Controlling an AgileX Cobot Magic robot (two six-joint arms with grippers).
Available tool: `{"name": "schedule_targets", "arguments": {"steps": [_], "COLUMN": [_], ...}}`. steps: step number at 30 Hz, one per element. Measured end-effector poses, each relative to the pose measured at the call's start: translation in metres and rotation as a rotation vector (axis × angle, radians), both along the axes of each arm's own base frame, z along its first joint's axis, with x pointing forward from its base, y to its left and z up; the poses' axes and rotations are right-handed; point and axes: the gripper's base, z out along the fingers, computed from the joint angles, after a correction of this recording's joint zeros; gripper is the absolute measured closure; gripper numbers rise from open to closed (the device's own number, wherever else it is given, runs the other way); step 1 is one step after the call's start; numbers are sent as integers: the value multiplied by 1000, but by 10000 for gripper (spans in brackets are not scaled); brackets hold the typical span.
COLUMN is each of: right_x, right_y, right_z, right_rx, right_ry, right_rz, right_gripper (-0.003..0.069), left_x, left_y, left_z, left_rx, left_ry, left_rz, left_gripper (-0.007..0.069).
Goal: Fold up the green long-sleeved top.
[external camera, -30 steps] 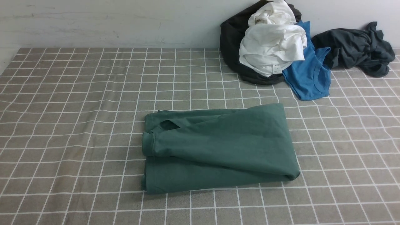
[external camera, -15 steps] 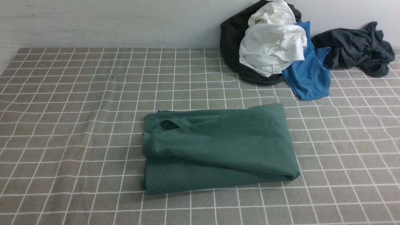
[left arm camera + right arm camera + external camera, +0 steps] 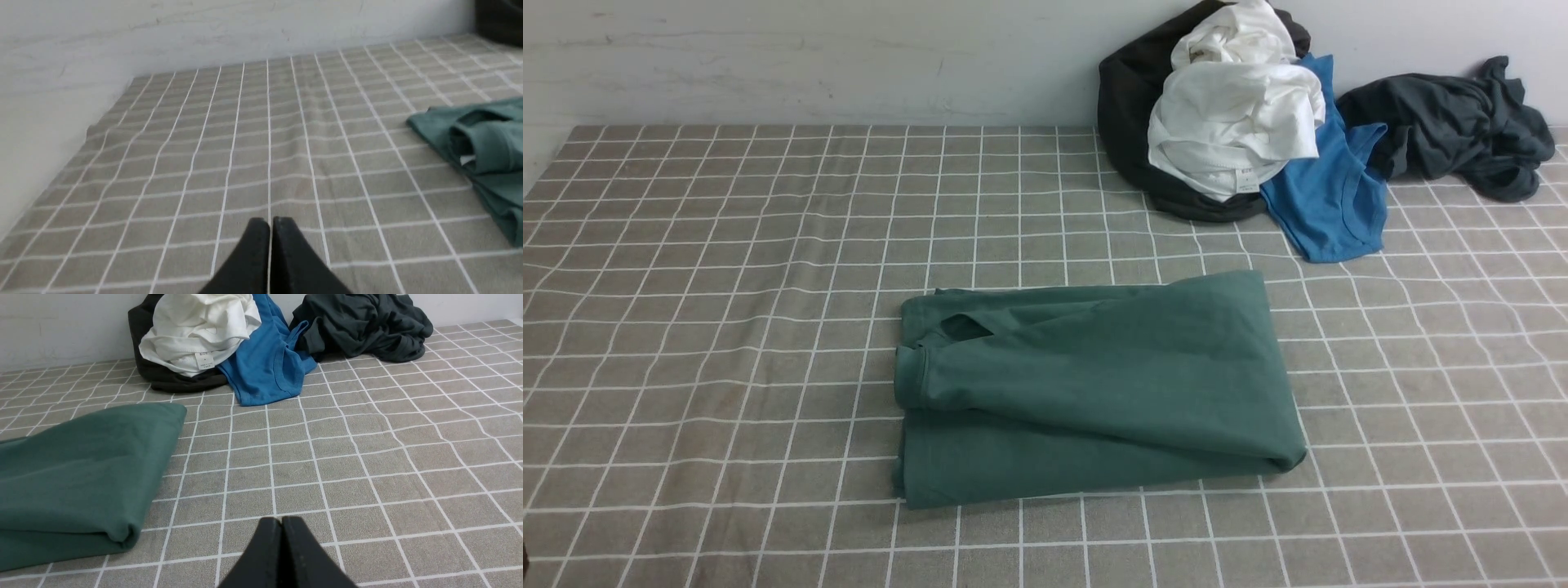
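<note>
The green top is lying folded into a chunky rectangle in the middle of the checked cloth, a neat fold at its right end and the neck opening showing near its left end. Neither arm shows up in the front view. From the wrist cams, the left gripper has its jaws pressed together with nothing between them, hanging over bare cloth with the top off to one side. The right gripper is the same deal, jaws together and empty, near the top's folded end. Back by the wall there's a pile: white shirt on a black garment, a blue one, and a charcoal one.
</note>
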Motion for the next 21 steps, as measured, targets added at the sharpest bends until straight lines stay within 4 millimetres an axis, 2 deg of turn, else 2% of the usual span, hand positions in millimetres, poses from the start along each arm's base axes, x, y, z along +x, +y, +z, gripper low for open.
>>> {"name": "schedule_targets", "arguments": {"steps": [1, 4, 21], "right_x": [0, 0, 0], "right_y": [0, 0, 0], "right_z": [0, 0, 0], "right_rx": [-1, -1, -5], "right_ry": [0, 0, 0], "right_rz": [0, 0, 0], "right_gripper": [673, 673, 673], "left_x": [-1, -2, -2], "left_y": [0, 1, 1], "left_z": [-5, -5, -5], "left_rx": [-12, -22, -77], "left_ry": [51, 59, 57], "left_rz": [12, 30, 51], "left_gripper": [632, 632, 631]}}
